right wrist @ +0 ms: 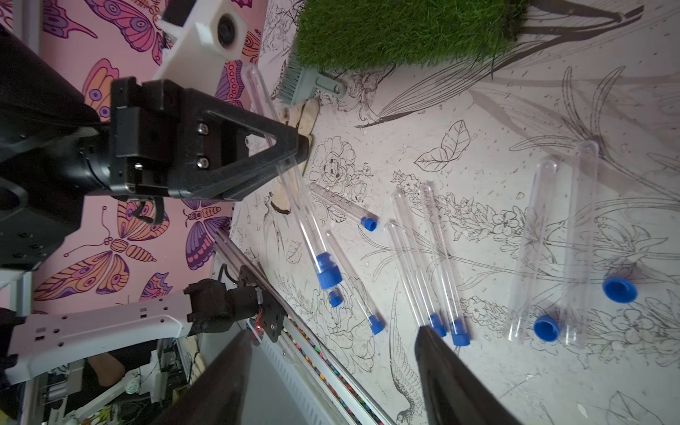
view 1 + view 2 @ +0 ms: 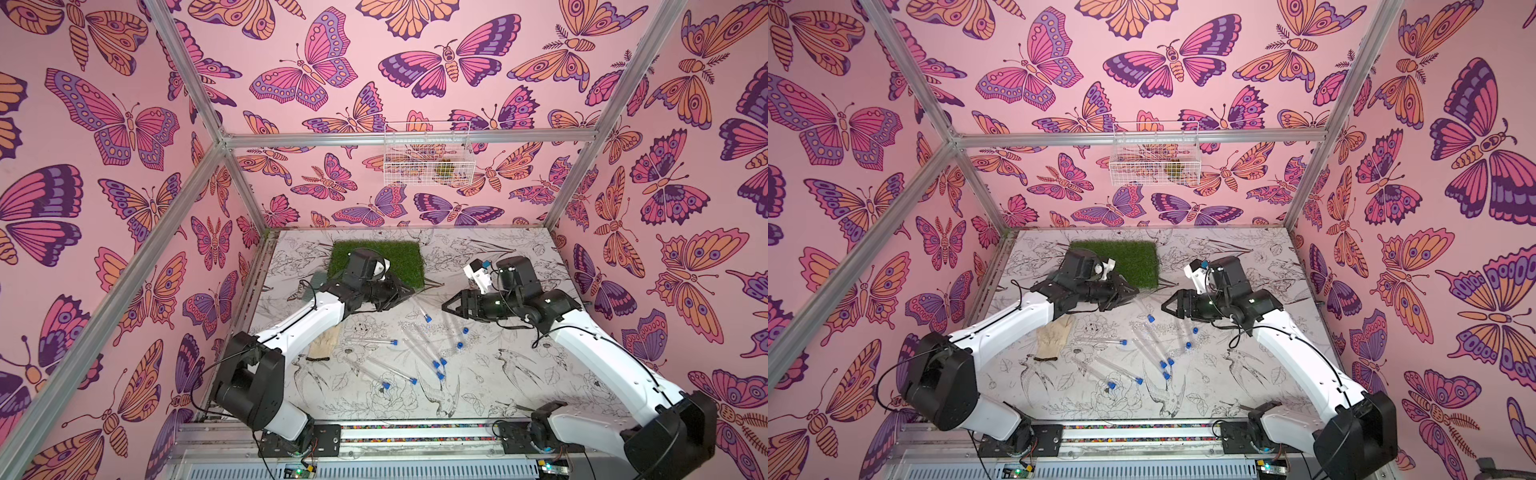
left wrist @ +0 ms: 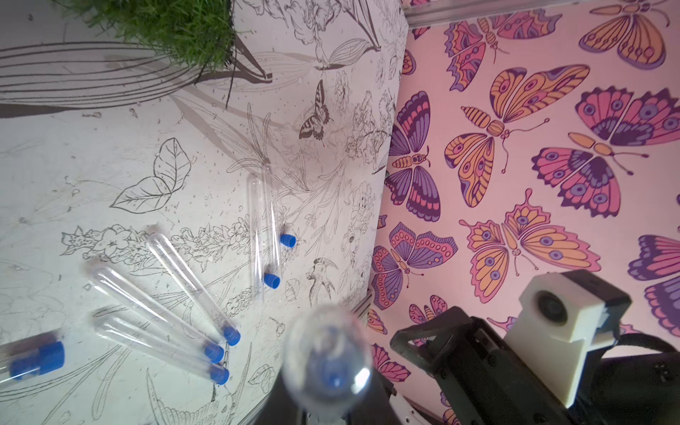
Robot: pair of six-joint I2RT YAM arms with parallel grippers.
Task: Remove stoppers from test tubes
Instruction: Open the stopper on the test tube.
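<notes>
Early going — two stoppers lie loose beside bare test tubes on the tabletop, several are still plugged, the left claw clamps one stoppered tube aloft, the right claw gapes empty.

My left arm and right arm are white shells with black joints and thin looping black cables. Nearest the grass patch, my left gripper is black and triangular, with silver screws.
</notes>
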